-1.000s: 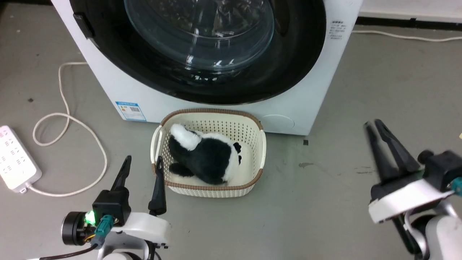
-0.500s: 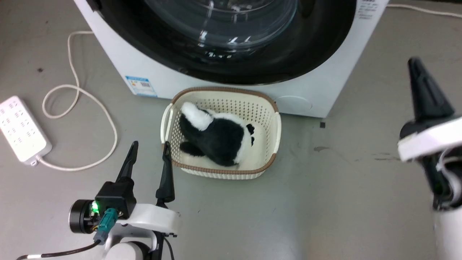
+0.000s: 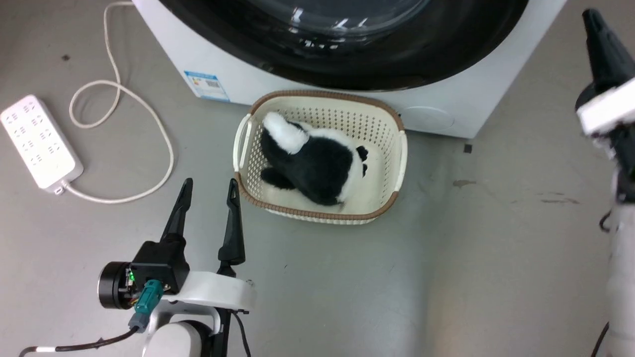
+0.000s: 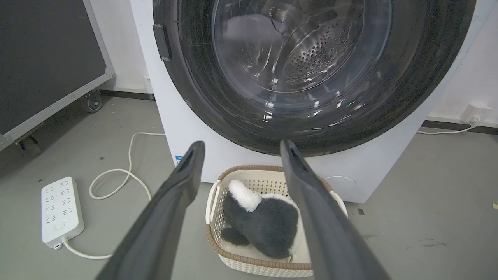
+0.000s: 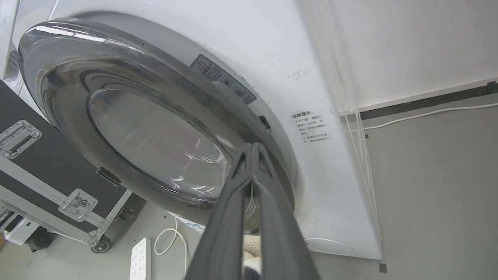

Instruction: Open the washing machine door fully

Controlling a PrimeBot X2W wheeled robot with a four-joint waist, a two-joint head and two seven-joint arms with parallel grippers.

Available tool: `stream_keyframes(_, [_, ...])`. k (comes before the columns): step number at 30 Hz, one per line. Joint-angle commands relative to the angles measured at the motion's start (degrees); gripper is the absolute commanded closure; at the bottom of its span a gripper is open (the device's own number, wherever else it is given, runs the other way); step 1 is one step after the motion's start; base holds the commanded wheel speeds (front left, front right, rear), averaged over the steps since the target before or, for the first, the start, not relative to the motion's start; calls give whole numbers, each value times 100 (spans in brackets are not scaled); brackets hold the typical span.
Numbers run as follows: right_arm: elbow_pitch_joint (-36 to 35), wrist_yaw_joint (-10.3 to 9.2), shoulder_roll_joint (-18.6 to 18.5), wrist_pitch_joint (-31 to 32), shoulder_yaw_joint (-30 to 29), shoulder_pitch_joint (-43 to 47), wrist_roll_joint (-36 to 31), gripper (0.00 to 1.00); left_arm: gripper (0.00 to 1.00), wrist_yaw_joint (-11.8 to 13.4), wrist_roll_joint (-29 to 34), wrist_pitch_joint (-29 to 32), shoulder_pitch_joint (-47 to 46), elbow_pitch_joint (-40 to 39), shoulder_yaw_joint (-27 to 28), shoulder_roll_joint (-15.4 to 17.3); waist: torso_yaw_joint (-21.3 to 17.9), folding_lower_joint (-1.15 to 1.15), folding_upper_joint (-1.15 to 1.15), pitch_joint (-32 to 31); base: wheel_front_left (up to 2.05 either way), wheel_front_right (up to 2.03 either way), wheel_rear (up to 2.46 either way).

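The washing machine stands white and broad on the grey floor. The washing machine door is slightly ajar. It is a glossy black ring around a bulging clear window, and the perforated steel drum shows through the glass. A small dark tab sits on the door's left rim in the left wrist view.

The left gripper hovers low over the floor, just left of the basket. Its 2 fingers are spread wide with nothing between them and point toward the machine, well apart from the door.

The right gripper is raised at the machine's right side. Its 2 fingers are pressed together tip to tip and hold nothing. In the right wrist view the tips lie over the door's right rim, close by the opening side; whether they touch it I cannot tell.

The cream perforated basket, with a brown woven rim, stands on the floor just before the machine, below the door. A black-and-white plush toy lies inside it. Left of the machine a white power strip rests on the floor, and its cord loops toward the machine's corner (near the blue sticker). A black case on casters stands further left.
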Motion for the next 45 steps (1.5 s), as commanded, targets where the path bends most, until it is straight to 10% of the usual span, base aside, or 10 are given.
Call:
stream_keyframes(1, [209, -2, 32, 197, -137, -375, 167, 100, 0, 40, -41, -70, -102, -35, -44, 7, 69, -1, 0, 96, 0, 0, 0])
stream_keyframes(29, [3423, -4, -188, 2906, -2313, -3777, 387, 100, 0, 316, -350, -417, -436, -170, -451, 11, 684, -1, 0, 921, 0, 0, 0])
stream_keyframes(45, [3355, -4, 120, 4524, -3150, -3319, 739, 100, 0, 338, -370, -609, -418, -75, -474, 12, 802, -1, 0, 499, 0, 0, 0])
